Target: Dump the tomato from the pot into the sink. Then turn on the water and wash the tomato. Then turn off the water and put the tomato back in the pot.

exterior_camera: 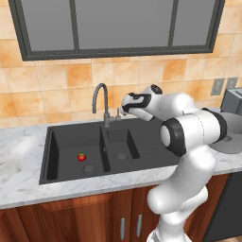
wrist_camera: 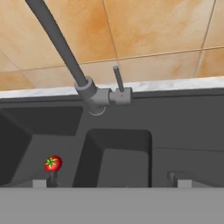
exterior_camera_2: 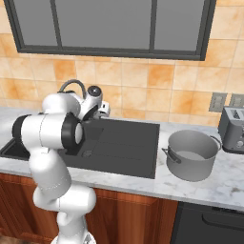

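Beside the toaster (exterior_camera_2: 233, 127), pot (exterior_camera_2: 192, 154) (right base view), tomato (exterior_camera: 82, 157) in sink (exterior_camera: 71, 142)

Counted one tomato (exterior_camera: 82, 157), one pot (exterior_camera_2: 191, 155), one double-basin sink (exterior_camera: 71, 142), one faucet (exterior_camera: 100, 100), one toaster (exterior_camera_2: 232, 127).

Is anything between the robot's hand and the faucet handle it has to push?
Nothing visible. In the hand view the open gripper faces the faucet's lever handle across bare sink; the tomato lies aside in the wide basin.
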You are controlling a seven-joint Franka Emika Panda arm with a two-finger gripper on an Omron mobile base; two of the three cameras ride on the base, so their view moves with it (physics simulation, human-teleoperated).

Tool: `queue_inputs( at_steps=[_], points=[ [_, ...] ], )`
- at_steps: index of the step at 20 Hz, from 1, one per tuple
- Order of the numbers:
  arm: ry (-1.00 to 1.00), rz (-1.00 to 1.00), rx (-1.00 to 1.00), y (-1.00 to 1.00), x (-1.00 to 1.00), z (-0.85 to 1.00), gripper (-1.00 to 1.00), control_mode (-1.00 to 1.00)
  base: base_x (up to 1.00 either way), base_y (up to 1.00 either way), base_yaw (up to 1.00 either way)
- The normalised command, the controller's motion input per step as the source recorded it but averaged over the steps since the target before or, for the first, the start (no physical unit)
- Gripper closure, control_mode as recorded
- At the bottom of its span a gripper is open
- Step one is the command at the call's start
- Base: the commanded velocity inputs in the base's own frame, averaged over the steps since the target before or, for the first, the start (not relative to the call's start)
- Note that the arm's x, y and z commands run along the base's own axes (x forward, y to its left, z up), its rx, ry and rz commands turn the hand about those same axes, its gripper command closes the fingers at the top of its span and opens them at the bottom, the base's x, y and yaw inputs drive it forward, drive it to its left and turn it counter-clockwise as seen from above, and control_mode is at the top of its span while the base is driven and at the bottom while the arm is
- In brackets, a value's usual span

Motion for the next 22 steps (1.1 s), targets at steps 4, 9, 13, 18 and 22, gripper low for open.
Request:
queue_inputs(
  at_steps=[4,9,13,18,22],
  points=[
    [0.0,-0.01,0.0,0.0,0.46,-0.29,-1.0,-1.0,0.0,0.0,0.0],
    [-0.02,0.0,0.0,0.0,0.36,-0.26,-1.0,-1.0,0.0,0.0,0.0],
    [-0.02,0.0,0.0,0.0,0.34,-0.21,-1.0,-1.0,0.0,0.0,0.0],
    [-0.01,0.0,0.0,0.1,0.29,-0.11,-1.0,-1.0,0.0,0.0,0.0],
    [-0.03,0.0,0.0,0.11,0.25,-0.04,-1.0,-1.0,0.0,0.0,0.0]
  ],
)
